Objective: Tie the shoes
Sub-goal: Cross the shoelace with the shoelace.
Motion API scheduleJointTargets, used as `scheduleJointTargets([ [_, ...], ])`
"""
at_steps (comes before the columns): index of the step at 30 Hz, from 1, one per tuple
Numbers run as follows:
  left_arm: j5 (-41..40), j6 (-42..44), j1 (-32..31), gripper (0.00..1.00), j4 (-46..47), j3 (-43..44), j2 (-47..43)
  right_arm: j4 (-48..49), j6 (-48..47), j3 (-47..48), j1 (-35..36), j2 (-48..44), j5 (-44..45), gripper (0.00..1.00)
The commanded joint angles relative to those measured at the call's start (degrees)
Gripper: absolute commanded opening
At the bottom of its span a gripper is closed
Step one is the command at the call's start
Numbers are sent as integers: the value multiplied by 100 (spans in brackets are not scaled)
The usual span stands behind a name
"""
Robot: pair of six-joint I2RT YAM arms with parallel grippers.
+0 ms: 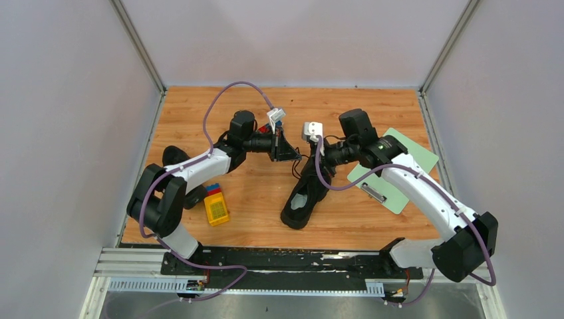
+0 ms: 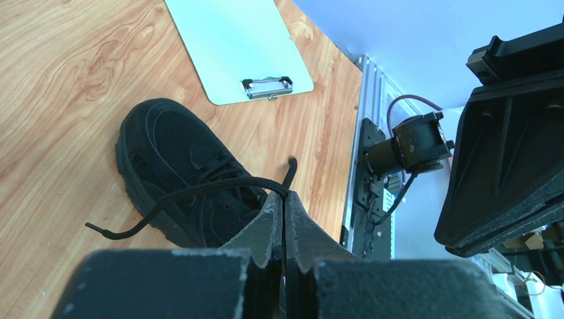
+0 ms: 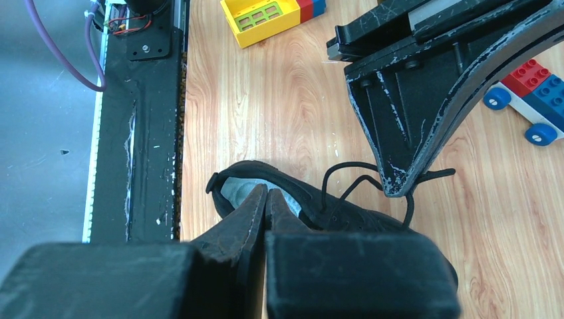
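One black shoe (image 1: 304, 194) lies at the table's middle, toe away from me, its pale insole showing; it also shows in the left wrist view (image 2: 176, 166) and the right wrist view (image 3: 346, 212). My left gripper (image 1: 295, 157) is raised over the toe end and shut on a thin black lace (image 2: 199, 189), whose loose end sticks out in the air. My right gripper (image 1: 316, 159) is just right of it, above the shoe, shut with nothing visible between its fingertips (image 3: 256, 199). A second black shoe (image 1: 174, 157) lies at the left, mostly hidden by my left arm.
A pale green clipboard (image 1: 394, 170) lies at the right under my right arm. A yellow toy block (image 1: 216, 209) with red and blue bricks sits near the left front. A red-blue wheeled toy (image 3: 532, 93) lies beyond my left gripper. The black rail (image 1: 286, 260) runs along the near edge.
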Motion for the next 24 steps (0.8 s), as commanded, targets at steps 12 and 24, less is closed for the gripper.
scheduleJointTargets([
  [12,-30,156,30,0,-3,185,-71,77,101,-671,-56,-435,936,16],
  [24,-26,227,25,0,-117,169,-136,1456,688,-1721,-351,-304,2220,46],
])
